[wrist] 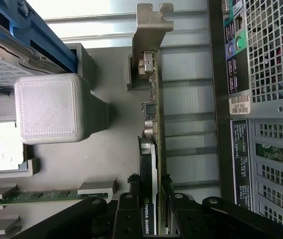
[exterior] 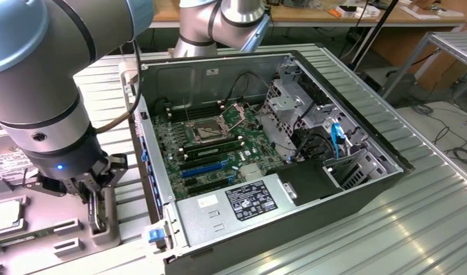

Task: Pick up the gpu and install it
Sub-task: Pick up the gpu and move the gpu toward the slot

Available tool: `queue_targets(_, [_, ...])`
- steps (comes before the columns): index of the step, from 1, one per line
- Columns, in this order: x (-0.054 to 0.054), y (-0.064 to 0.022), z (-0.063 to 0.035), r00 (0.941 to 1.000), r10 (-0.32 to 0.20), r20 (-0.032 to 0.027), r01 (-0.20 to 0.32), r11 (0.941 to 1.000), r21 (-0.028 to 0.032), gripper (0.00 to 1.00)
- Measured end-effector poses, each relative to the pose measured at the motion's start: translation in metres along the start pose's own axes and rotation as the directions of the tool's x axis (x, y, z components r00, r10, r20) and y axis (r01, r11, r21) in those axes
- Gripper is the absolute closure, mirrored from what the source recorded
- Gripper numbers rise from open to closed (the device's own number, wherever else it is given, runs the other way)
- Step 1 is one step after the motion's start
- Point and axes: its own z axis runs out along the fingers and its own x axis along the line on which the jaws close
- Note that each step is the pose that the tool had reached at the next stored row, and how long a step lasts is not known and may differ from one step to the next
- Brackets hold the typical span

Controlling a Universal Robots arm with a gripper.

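Observation:
The gpu (wrist: 157,124) stands on edge in a slot of the grey parts holder (wrist: 111,164). Its silver bracket (wrist: 153,22) is at the far end and its black face is turned towards the holder. My gripper (wrist: 152,201) comes down over the near end, one black finger pressed against each face of the card. In the exterior view my gripper (exterior: 95,213) hangs low over the holder (exterior: 73,240), at the exterior view's left of the open computer case (exterior: 371,143). There the card shows below the fingers.
The case lies open with its motherboard (exterior: 210,143) facing up, blue and black expansion slots (exterior: 205,168) and a power supply (exterior: 244,197) near its front. The holder also carries a hard drive (wrist: 2,64), a memory stick (wrist: 32,198) and a raised grey block (wrist: 47,107). The case's rear panel (wrist: 270,74) is close beside the card.

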Motion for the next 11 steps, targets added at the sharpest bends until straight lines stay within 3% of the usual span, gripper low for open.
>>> queue_targets(2, [0.000,0.0003,-0.0058,1.0000,0.000,-0.0012,0.000,1.0000,0.0007,0.73])
queue_targets(4, [0.000,0.0009,-0.0201,1.0000,0.000,-0.0023,0.000,1.0000,0.0007,0.73])
queue_targets(9, [-0.002,0.0029,-0.0680,1.0000,0.000,-0.0025,0.000,1.0000,0.0007,0.73])
queue_targets(11, [-0.002,0.0039,-0.0925,1.0000,0.000,-0.0025,0.000,1.0000,0.0007,0.73])
